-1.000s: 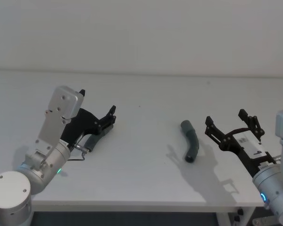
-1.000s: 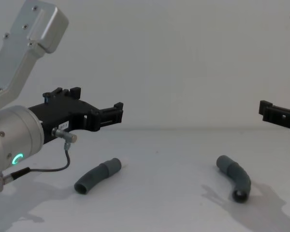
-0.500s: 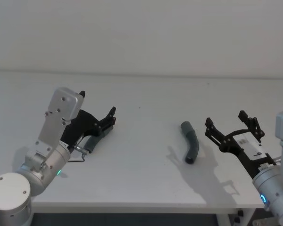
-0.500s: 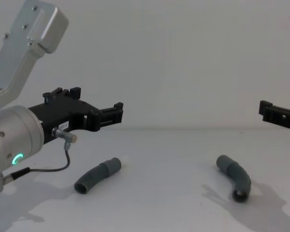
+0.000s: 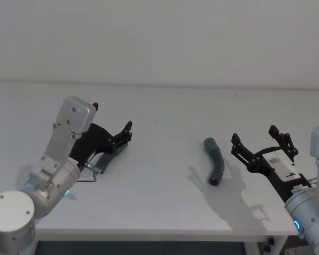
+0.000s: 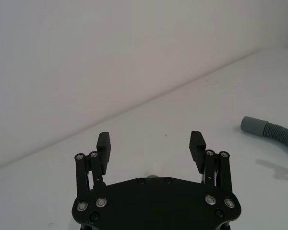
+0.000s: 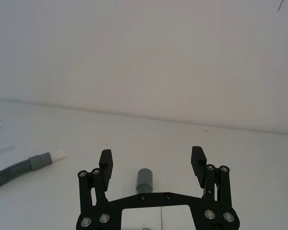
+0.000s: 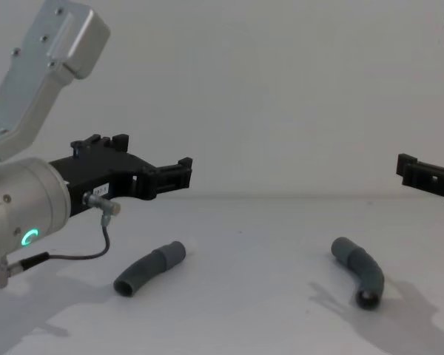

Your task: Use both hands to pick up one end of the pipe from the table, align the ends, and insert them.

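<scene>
Two open end effectors held over two separate pipe pieces on a matte white tabletop (image 5: pixel 165 180).

The left black plastic parallel-jaw end effector (image 5: pixel 126 133), on its silver cylindrical arm, is released and holds nothing. It hangs above the left dark grey bent tube piece (image 8: pixel 149 268), which lies flat beneath it with its blue-grey sleeve tip (image 8: pixel 175 252) turned toward the middle of the tabletop; the right wrist view shows a whitish rim (image 7: pixel 58 154) on that tip. The right black plastic parallel-jaw end effector (image 5: pixel 253 134) is likewise spread wide and empty, raised off the surface just to the right of the second dark grey bent tube piece (image 5: pixel 215 161) and clear of it. That piece lies on the tabletop with its sleeve tip (image 5: pixel 209 142) toward the plain white wall (image 5: pixel 159 37). The two pieces lie well apart.
</scene>
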